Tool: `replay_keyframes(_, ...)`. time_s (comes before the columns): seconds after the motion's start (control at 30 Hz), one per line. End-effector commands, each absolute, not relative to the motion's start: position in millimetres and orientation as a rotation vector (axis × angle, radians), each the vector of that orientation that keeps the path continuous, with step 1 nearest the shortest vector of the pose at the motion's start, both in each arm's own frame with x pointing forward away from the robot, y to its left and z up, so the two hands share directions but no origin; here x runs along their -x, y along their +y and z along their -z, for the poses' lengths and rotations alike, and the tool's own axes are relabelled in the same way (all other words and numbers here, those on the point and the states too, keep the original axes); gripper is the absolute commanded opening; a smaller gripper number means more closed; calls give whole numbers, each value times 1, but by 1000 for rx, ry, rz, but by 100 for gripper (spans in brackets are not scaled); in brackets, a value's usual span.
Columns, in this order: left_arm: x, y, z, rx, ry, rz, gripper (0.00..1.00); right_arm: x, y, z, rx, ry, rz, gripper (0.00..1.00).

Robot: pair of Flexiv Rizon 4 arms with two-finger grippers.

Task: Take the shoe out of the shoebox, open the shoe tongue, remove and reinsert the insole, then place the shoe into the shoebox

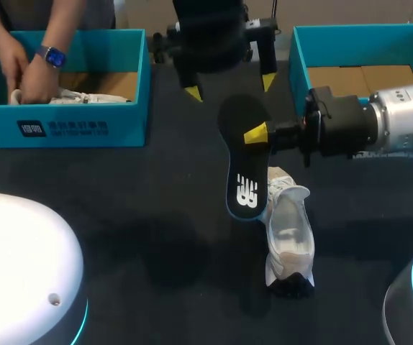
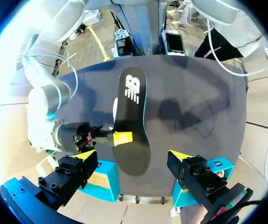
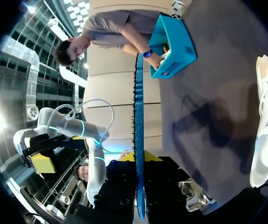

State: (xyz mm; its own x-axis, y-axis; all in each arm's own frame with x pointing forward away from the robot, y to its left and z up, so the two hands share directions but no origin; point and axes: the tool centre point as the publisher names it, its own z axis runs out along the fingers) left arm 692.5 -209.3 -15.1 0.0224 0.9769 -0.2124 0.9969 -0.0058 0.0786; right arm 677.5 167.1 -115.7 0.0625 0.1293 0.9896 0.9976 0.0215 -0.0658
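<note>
Fingers of the right claw (image 1: 255,134) are pinched shut on the insole (image 1: 244,167), gripping its edge in the half away from the printed mark. In the right wrist view the insole (image 3: 138,116) runs straight out between the tips, seen edge-on. At twelve o'clock from that grip the left claw (image 1: 229,86) hangs with its jaws spread wide, holding nothing; its own view looks down on the insole (image 2: 131,121) held up ahead of it. At five o'clock from the right claw, the white shoe (image 1: 291,244) lies on the dark table (image 1: 156,215), mouth up and apart from the insole. A blue box (image 1: 300,61) sits at two o'clock, and another blue box (image 1: 84,129) is at ten o'clock, where a person's hand (image 1: 26,72) reaches inside. The insole looks light, thin and bendy, so a pinch near one end will likely let the far end droop. Holding it closer to the middle, or with both claws, should steer it into the shoe better. The shoe seems soft and light, best held at its firmer heel.
</note>
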Motion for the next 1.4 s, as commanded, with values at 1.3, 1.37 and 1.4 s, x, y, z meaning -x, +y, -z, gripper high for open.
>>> replay_keyframes(1.3, -687, -211, 6, -1773, 1860, 614, 100, -674, 164, 112, 1328, -1259, 1084, 0)
replay_keyframes(1.37, -687, -211, 6, -1748, 1857, 664, 100, -673, 163, 111, 1327, -1259, 1087, 0)
replay_keyframes(1.4, -686, -210, 6, -1738, 1851, 695, 100, -673, 162, 110, 1329, -1259, 1087, 0)
